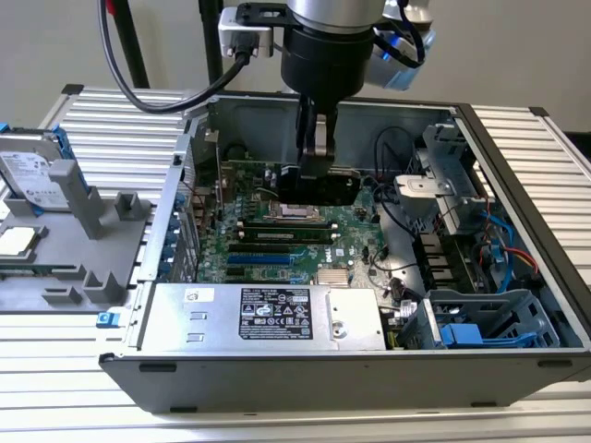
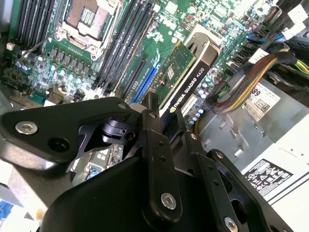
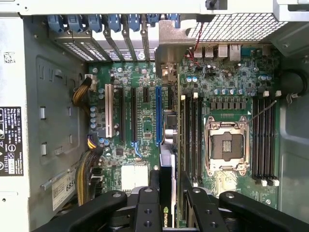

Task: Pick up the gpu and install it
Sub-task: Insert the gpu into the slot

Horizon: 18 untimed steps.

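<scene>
The open computer case [image 1: 369, 378] lies on its side with the motherboard [image 3: 145, 121] facing up. The gripper [image 3: 168, 175] is directly above the board, its fingers pinching the gpu [image 2: 186, 67] edge-down and not yet seated. In the first wrist view, the card's long axis runs parallel to the blue slot [image 3: 158, 116] and nearly in line with it. The memory slots [image 3: 189, 135] are just beside it and the cable bundle [image 2: 246, 82] is near, so room is tight.
</scene>
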Tool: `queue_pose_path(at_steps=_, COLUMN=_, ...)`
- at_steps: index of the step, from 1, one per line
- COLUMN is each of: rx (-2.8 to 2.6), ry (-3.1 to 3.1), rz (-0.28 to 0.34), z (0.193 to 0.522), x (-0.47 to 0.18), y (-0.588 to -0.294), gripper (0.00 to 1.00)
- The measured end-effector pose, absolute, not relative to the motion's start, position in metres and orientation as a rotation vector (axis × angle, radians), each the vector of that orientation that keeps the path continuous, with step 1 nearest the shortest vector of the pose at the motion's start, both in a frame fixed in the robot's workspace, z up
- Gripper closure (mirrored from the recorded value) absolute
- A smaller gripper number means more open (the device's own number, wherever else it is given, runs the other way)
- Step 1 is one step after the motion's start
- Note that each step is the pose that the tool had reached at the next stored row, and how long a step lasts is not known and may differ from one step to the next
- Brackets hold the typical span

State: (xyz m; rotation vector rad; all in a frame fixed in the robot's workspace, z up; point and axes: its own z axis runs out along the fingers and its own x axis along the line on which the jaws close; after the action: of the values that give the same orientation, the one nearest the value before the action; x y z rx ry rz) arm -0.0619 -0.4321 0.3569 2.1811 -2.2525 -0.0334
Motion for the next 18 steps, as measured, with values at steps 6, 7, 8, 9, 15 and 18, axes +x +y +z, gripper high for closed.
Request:
queue_pose_path(at_steps=6, rx=2.184, ry=-2.255, rz=-0.028, z=0.3551, x=-0.0619, y=-0.4322, gripper=1.0)
queue_pose_path(at_steps=7, rx=2.184, ry=-2.255, rz=-0.027, z=0.3548, x=-0.0619, y=-0.4322, gripper=1.0)
queue_pose_path(at_steps=8, rx=2.184, ry=-2.256, rz=-0.026, z=0.3545, x=-0.0619, y=-0.4321, gripper=1.0)
queue_pose_path(at_steps=9, rx=2.185, ry=-2.256, rz=-0.026, z=0.3543, x=-0.0619, y=-0.4321, gripper=1.0)
queue_pose_path(at_steps=15, rx=2.185, ry=-2.256, rz=-0.024, z=0.3533, x=-0.0619, y=-0.4321, gripper=1.0)
queue_pose_path(at_steps=18, rx=2.185, ry=-2.256, rz=-0.023, z=0.3529, x=-0.0619, y=-0.4322, gripper=1.0)
